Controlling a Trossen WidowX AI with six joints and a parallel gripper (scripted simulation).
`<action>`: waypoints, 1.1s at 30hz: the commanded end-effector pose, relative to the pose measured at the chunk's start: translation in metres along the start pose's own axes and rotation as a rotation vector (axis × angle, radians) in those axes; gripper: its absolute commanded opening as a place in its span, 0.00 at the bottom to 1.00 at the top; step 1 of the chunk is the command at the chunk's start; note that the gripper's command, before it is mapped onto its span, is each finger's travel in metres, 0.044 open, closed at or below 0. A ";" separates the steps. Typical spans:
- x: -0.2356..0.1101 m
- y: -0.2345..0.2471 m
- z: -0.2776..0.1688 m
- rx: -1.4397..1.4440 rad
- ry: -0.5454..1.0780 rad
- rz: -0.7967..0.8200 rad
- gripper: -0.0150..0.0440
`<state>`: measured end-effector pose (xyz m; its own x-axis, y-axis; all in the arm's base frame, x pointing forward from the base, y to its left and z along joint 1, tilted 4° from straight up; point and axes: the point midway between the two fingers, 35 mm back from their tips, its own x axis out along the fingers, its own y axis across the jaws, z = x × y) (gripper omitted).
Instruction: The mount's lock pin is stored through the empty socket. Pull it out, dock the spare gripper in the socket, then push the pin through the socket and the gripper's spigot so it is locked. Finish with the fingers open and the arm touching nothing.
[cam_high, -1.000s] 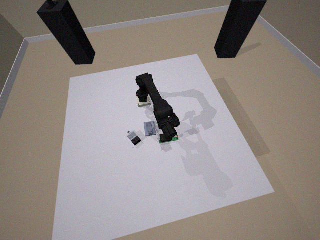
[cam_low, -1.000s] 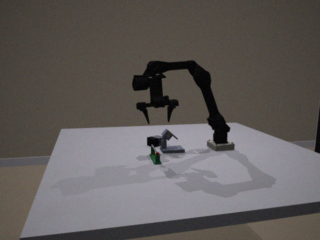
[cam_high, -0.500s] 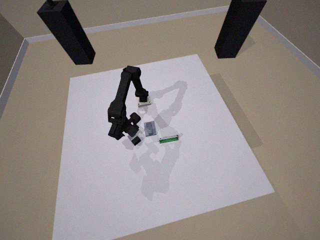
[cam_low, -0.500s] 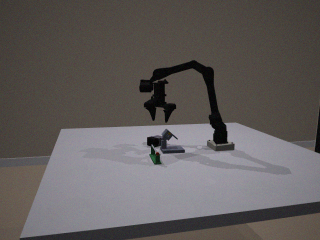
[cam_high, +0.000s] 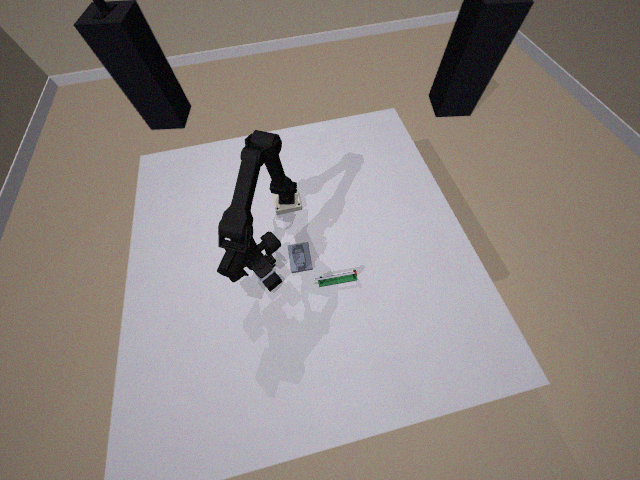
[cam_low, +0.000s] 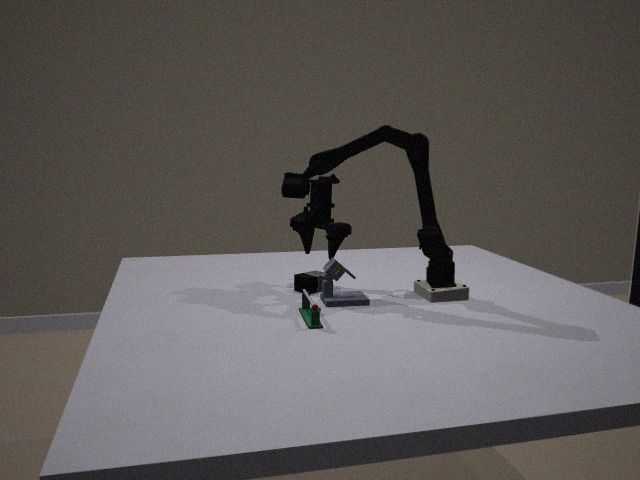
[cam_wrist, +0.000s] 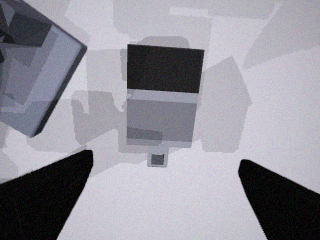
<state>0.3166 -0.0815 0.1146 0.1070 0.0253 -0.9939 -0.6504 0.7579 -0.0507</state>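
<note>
I am hovering the gripper (cam_low: 318, 242) over the spare gripper (cam_wrist: 164, 95), which is lying flat on the table (cam_low: 206, 372) just beside the mount (cam_low: 338, 286). The jaws are standing wide apart, gripping nothing. The pin (cam_high: 337, 275) is resting on its green tray (cam_high: 338, 280), near the mount's other side
</note>
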 end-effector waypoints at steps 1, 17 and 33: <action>0.024 0.002 0.000 0.003 0.011 0.014 1.00; 0.048 0.002 0.000 0.003 0.011 0.014 1.00; 0.074 0.004 -0.001 0.003 0.011 0.014 1.00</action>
<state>0.3227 -0.0776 0.0485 0.1014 0.0284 -0.9944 -0.6510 0.7577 -0.0447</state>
